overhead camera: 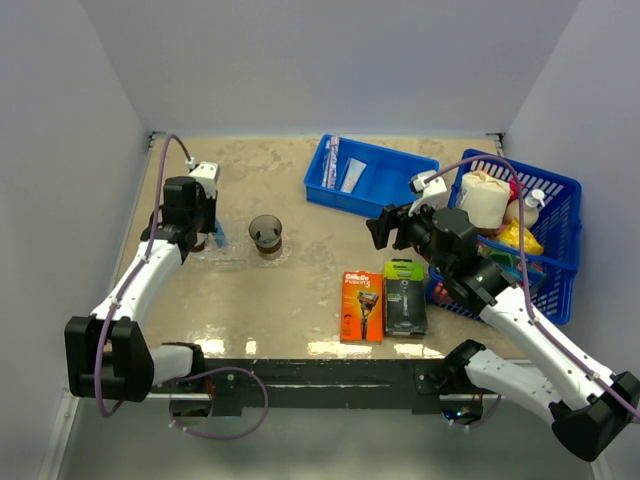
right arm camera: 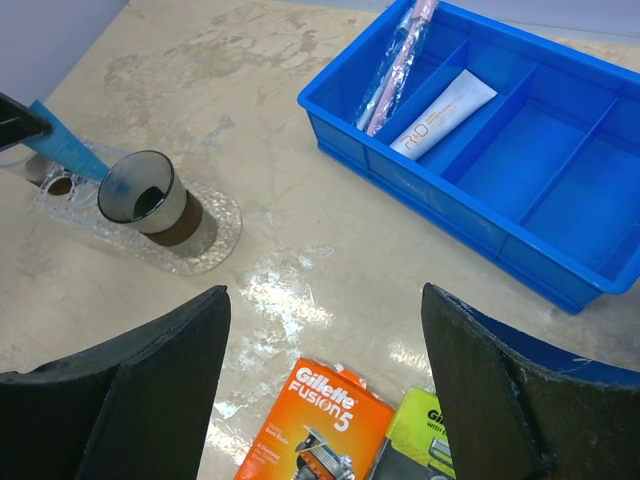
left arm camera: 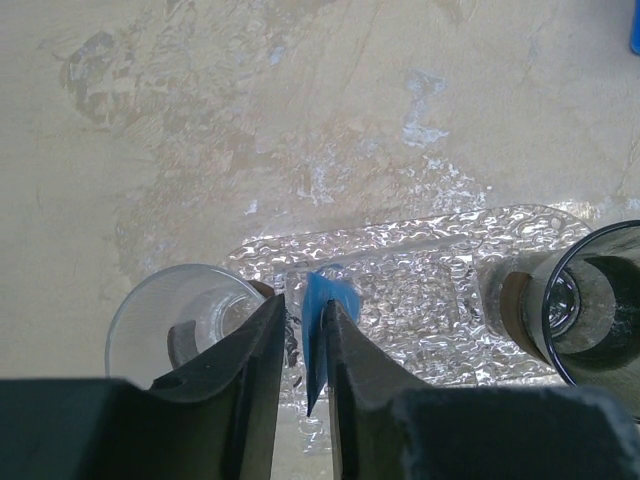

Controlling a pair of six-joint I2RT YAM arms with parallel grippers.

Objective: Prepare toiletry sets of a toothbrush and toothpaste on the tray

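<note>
My left gripper (overhead camera: 203,228) is shut on a thin flat blue pack (left arm camera: 319,325), held on edge over the clear textured tray (left arm camera: 425,290). The pack hangs between a clear cup (left arm camera: 170,318) on the left and a brown-tinted cup (left arm camera: 592,300) on the right. In the right wrist view the pack (right arm camera: 62,145) slants toward that cup (right arm camera: 150,200). A pinkish wrapped toothbrush (right arm camera: 395,62) and a white toothpaste tube (right arm camera: 443,100) lie in the blue bin (right arm camera: 560,190). My right gripper (right arm camera: 322,295) is open and empty, above the table between the razor packs and the bin.
An orange razor pack (overhead camera: 362,305) and a black-green one (overhead camera: 404,297) lie at the near middle. A blue lattice basket (overhead camera: 553,250) with several items stands at the right, under my right arm. The blue bin (overhead camera: 385,195) is at the back middle.
</note>
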